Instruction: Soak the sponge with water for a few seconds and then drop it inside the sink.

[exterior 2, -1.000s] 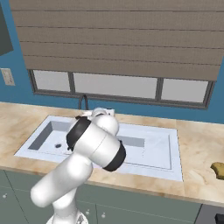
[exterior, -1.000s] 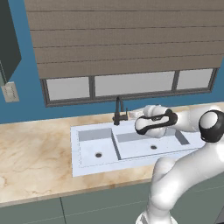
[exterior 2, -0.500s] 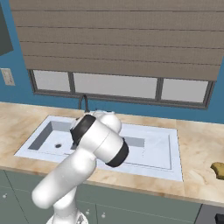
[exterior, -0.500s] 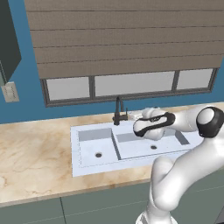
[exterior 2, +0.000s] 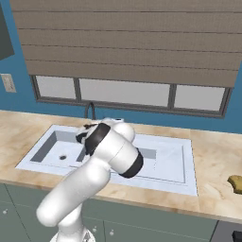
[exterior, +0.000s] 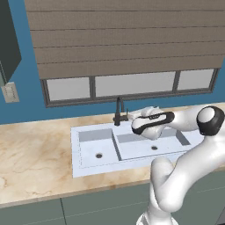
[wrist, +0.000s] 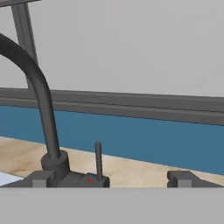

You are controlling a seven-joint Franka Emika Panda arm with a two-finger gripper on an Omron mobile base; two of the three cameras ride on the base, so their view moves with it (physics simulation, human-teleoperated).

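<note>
Sponge (exterior 2: 235, 183) is on the counter (exterior 2: 217, 156) far to my right, well apart from the sink (exterior 2: 184, 172), lying near the counter's front edge. Nothing is touching it.

Sink is set in the marble-look counter: narrow basin on the left, wider one on the right, each with a small round drain (exterior: 99, 155). Both basins look dry in the left base view.

Faucet (exterior: 118, 112) stands at the back rim between the basins, dark and slim. In the hand view its curved neck (wrist: 41, 96) rises at left from a round base, with a thin upright lever (wrist: 98, 159) just beside it; red and blue dots sit at the lever's foot.

My gripper (wrist: 111, 179) is at the back of the sink, just beside the faucet base, pointing toward the window wall. Fingertips (wrist: 40, 179) sit wide apart at the bottom of the hand view, with the lever standing between them and nothing gripped. I can't tell whether either tip touches the faucet body.

My arm (exterior: 184, 123) reaches in over the wider basin. Behind it: blue wall (exterior: 26, 94), window (exterior: 127, 83) with lowered blinds (exterior: 123, 35), and a wall switch (exterior: 9, 93) at left.
</note>
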